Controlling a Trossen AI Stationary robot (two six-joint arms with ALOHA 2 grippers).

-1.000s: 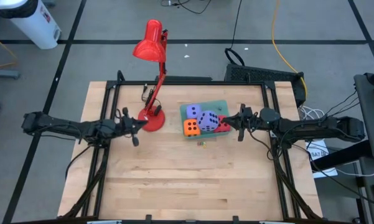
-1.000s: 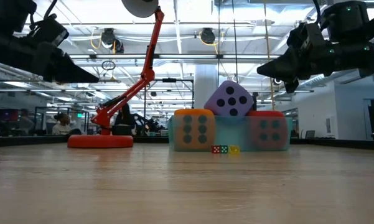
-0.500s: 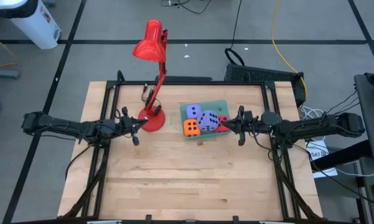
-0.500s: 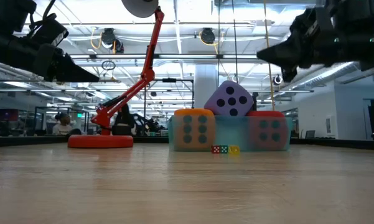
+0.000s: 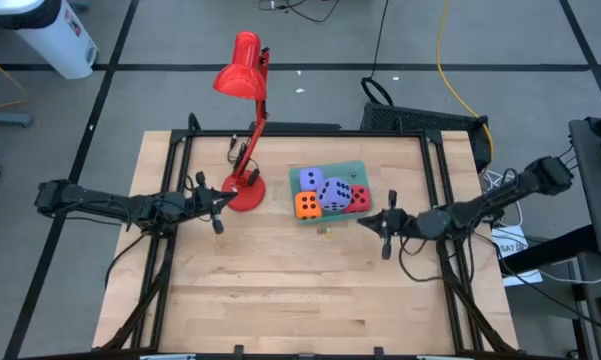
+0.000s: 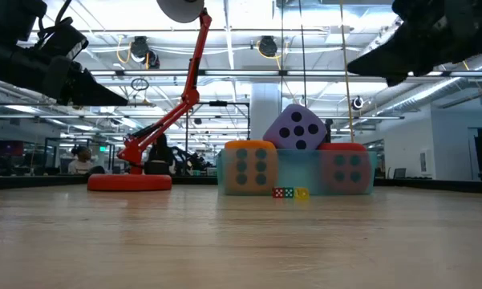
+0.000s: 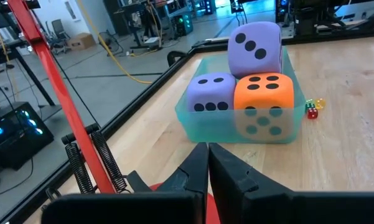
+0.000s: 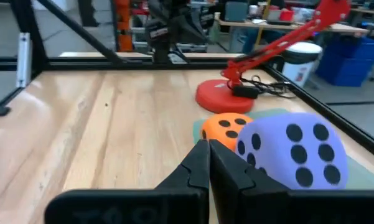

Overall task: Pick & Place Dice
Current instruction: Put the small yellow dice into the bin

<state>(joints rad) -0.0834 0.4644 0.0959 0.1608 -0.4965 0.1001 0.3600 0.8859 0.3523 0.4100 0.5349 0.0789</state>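
Note:
Several foam dice sit in a teal tray (image 5: 352, 168) at the table's far middle. One lavender die (image 5: 333, 193) rests tilted on top of the others. A second lavender die (image 5: 309, 180), an orange die (image 5: 306, 205) and a red die (image 5: 359, 198) stand on the tray's floor. My right gripper (image 5: 361, 222) hangs shut above the table, just near and right of the tray, pointing left. My left gripper (image 5: 224, 203) hovers shut over the red lamp's base, left of the tray. Neither holds anything.
A red desk lamp stands with its base (image 5: 246, 190) left of the tray and its head (image 5: 240, 68) beyond the far edge. Tiny coloured dice (image 5: 325, 231) lie on the wood just near the tray. Bare tabletop spreads across the near half.
My right gripper has swung away from the tray's right side toward the table's near edge, rising a little and rolling, and has stayed shut. The dice and tray have not moved.

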